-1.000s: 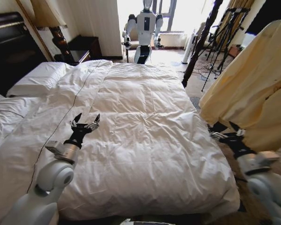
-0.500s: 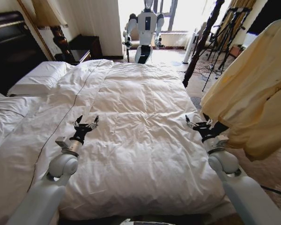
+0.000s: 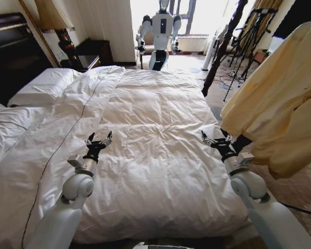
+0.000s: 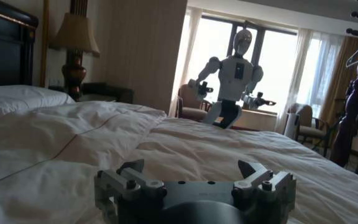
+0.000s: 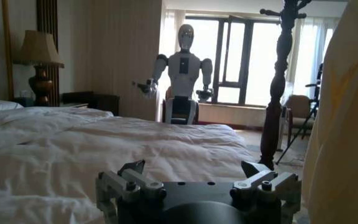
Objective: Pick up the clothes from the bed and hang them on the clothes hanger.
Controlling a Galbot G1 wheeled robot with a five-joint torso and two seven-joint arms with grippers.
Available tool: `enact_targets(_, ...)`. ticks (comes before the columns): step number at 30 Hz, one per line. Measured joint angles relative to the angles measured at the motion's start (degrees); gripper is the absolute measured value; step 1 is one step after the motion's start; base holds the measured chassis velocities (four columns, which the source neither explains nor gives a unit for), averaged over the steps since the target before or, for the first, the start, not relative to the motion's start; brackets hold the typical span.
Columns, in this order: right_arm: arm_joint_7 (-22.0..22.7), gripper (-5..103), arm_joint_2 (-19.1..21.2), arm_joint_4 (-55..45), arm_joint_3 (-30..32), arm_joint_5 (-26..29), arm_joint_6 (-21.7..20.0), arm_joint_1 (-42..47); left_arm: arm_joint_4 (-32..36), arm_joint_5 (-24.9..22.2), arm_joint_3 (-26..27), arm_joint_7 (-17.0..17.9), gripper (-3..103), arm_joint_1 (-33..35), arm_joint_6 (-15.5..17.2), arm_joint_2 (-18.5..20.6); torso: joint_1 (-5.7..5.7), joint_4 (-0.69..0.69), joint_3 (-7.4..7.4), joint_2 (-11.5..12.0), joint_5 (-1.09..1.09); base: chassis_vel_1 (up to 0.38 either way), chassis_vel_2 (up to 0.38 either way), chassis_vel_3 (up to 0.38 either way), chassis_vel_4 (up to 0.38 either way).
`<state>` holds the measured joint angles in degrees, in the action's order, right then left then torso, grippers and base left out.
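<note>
Yellow shirt [image 3: 280, 98] hangs off the bed's [image 3: 160, 119] right side, w/ no gripper touching it. Left gripper [image 3: 98, 141] and right gripper [image 3: 216, 139] both spread, empty, just above duvet.

A white humanoid robot [image 3: 159, 32] stands at twelve o'clock by the window; a table lamp [image 3: 56, 23] at ten; black tripods [image 3: 246, 36] at one.

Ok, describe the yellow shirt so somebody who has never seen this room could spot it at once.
Start at the large bed with the puffy white duvet and go to its right edge, past the open right gripper. The pale butter-yellow long-sleeved shirt hangs there, off the bed; it is the one yellow fabric beside white bedding.
</note>
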<state>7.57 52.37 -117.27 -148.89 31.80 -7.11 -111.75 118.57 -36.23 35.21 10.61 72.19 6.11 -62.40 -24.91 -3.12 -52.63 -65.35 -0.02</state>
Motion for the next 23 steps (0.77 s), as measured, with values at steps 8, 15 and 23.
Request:
enact_targets(8,0.0,100,-0.1,0.0,0.1,0.1,0.0,0.1,0.1,0.0,0.0,0.0,100,0.0,0.0,0.1,0.00,0.00,0.00,0.0,-0.01,0.000,0.000,0.000,0.000)
enact_targets(15,0.0,100,-0.1,0.0,0.2,0.1,0.0,0.1,0.1,0.0,0.1,0.0,100,0.0,0.1,0.1,0.00,0.00,0.00,0.0,0.00,0.000,0.000,0.000,0.000)
enact_targets(23,0.0,100,-0.1,0.0,0.2,0.1,0.0,0.1,0.1,-0.1,0.1,0.0,100,0.0,0.1,0.1,0.00,0.00,0.00,0.0,0.00,0.000,0.000,0.000,0.000)
